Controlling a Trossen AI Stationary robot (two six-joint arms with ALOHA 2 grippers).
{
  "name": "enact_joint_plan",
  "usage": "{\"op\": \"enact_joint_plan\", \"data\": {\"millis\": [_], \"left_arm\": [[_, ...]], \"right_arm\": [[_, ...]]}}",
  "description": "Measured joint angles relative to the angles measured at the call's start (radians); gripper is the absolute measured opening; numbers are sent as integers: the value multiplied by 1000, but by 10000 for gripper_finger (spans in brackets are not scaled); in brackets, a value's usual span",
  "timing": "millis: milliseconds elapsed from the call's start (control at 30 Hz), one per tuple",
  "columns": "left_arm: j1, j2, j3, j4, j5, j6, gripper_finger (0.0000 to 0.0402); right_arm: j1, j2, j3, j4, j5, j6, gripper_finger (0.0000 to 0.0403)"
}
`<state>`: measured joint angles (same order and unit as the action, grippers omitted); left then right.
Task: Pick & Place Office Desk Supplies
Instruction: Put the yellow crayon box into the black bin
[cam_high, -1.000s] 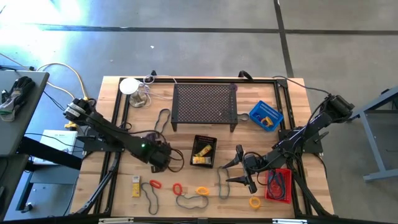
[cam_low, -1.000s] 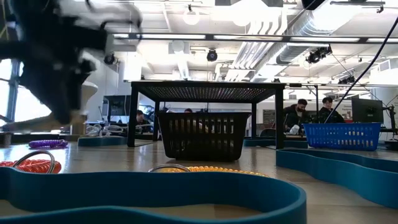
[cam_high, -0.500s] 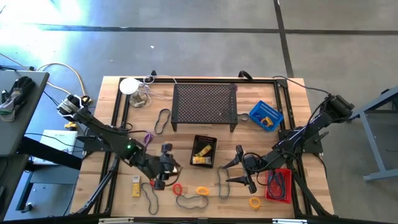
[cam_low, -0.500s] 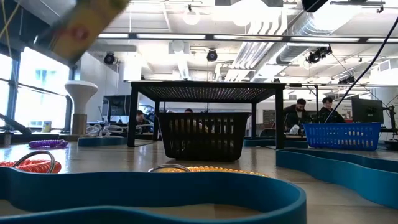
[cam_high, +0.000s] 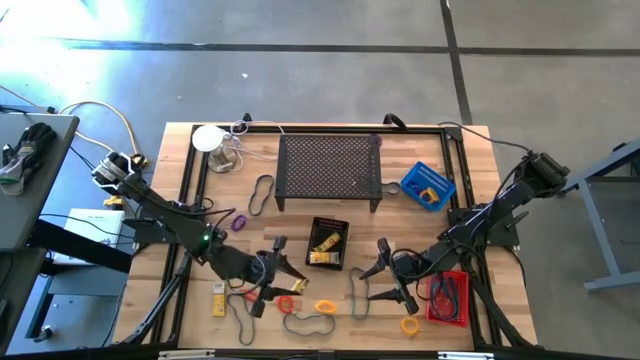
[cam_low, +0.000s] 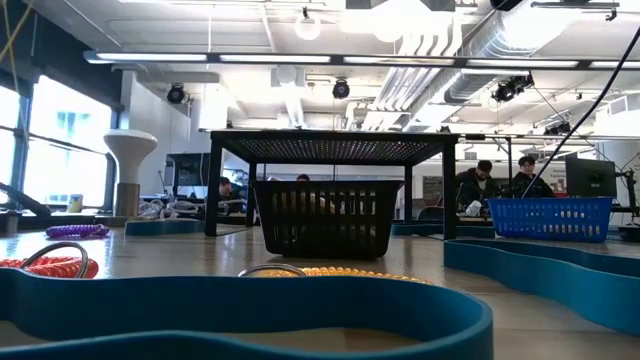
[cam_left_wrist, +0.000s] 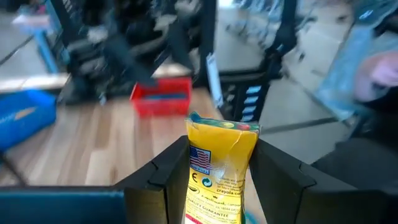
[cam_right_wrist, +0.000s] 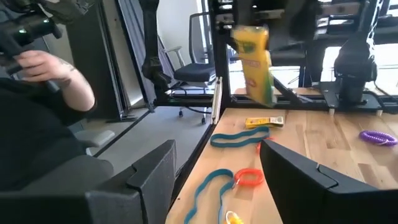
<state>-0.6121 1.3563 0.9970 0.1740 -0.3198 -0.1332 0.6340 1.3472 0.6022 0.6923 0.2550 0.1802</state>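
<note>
Operator: What does the left wrist view add to the high view?

Technician: It shows the left gripper (cam_left_wrist: 217, 171) clamped on a yellow packet (cam_left_wrist: 219, 168) printed "crayola.com" and "QUALITY GUARANTEE"; the high view shows that gripper (cam_high: 275, 272) and the packet above the table's (cam_high: 470, 190) front, but not readable printing.

Operator: And the right gripper (cam_high: 385, 277)?

Technician: Fingers spread, holding nothing, beside the red basket (cam_high: 449, 297). Its wrist view shows the raised packet (cam_right_wrist: 255, 62) and another (cam_right_wrist: 265, 122) lying flat.
</note>
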Motion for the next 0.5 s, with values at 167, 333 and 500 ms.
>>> {"op": "enact_joint_plan", "data": {"millis": [167,333,500], "left_arm": [[4,48,0,138,58,102,149],[5,144,0,336,63,163,149],[5,197,0,494,63,218,149]], "right_arm": [[-32,21,0,98,9,-14,220],[-67,90,0,206,-39,32,220],[-96,195,0,307,-91,14,220]]}}
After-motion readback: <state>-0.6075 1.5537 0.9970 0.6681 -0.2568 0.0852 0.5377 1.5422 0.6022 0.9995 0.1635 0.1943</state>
